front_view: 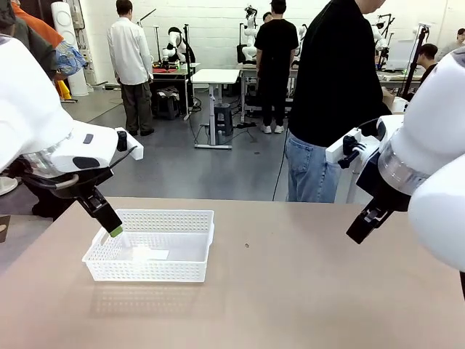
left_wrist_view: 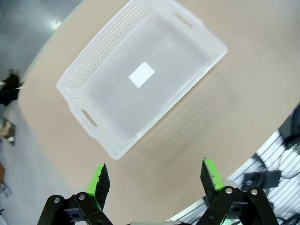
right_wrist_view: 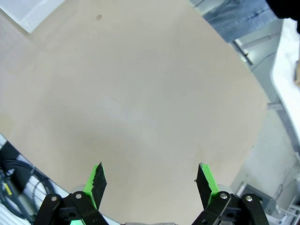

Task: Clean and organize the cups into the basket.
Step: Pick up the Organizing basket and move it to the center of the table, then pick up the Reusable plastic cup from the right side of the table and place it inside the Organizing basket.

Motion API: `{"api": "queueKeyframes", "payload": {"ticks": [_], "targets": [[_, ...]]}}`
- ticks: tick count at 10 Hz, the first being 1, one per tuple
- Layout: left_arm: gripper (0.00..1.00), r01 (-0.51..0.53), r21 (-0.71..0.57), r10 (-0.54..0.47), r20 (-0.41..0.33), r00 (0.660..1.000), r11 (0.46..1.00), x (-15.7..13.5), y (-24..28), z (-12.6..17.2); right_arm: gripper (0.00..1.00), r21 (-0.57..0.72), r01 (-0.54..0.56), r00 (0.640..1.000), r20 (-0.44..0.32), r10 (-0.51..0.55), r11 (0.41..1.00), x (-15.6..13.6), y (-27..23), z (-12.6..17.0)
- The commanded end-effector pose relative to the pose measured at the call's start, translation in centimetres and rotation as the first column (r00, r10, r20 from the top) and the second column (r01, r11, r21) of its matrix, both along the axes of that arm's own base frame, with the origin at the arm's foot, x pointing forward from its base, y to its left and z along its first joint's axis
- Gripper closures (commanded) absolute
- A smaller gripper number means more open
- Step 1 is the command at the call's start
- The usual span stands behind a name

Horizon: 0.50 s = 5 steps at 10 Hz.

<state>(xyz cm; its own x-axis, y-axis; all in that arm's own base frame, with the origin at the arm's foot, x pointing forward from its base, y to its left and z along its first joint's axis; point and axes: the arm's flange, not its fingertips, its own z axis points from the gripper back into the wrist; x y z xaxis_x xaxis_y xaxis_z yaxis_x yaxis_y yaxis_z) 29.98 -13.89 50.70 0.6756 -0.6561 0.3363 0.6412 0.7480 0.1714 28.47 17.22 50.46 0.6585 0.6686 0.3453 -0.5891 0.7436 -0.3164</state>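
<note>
While open-side up, basket (front_view: 145, 270) lengthwise left-right.

The basket (front_view: 145, 270) is thin, milky white plastic with lattice-punched sides and a smooth, faintly shiny floor, the worktop (front_view: 312, 291) under it a smooth matt tan, and the left hand (left_wrist_view: 154, 176) wears dull, rubbery-looking green pads (left_wrist_view: 99, 180).

The right wrist view's edge cuts off all but a corner of the basket (right_wrist_view: 28, 11). The front view's top edge crops the person (front_view: 334, 87); a dark speck (front_view: 247, 245) on the bench (front_view: 305, 291) is too small to identify.
</note>
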Motion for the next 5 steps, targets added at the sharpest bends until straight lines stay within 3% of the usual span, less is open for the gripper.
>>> {"api": "queueKeyframes", "payload": {"ticks": [1, 2, 3, 5], "targets": [[0.0, -0.045, -0.407, -0.012, -0.136, 0.991, 0.912, 1.2, 3.7, 1.6, 0.0, 0.298, 0.042, 0.991, -0.137, -0.001, 0.954, -0.1, -3.4, 0.7], [0.0, -0.124, -0.632, -0.028, -0.225, 0.974, 0.765, 1.8, 7.0, 2.8, 0.0, 0.498, 0.151, 0.968, -0.248, -0.027, 0.854, 0.0, -7.1, 1.1], [0.0, -0.165, -0.747, -0.08, -0.28, 0.957, 0.644, 2.0, 9.5, 3.4, 0.0, 0.67, 0.217, 0.928, -0.367, 0.063, 0.71, -0.1, -10.4, 1.1], [0.0, -0.249, -0.835, -0.094, -0.336, 0.937, 0.491, 2.3, 13.8, 4.1, 0.0, 0.82, 0.312, 0.888, -0.432, 0.161, 0.479, 0.0, -16.7, 1.5]]}}
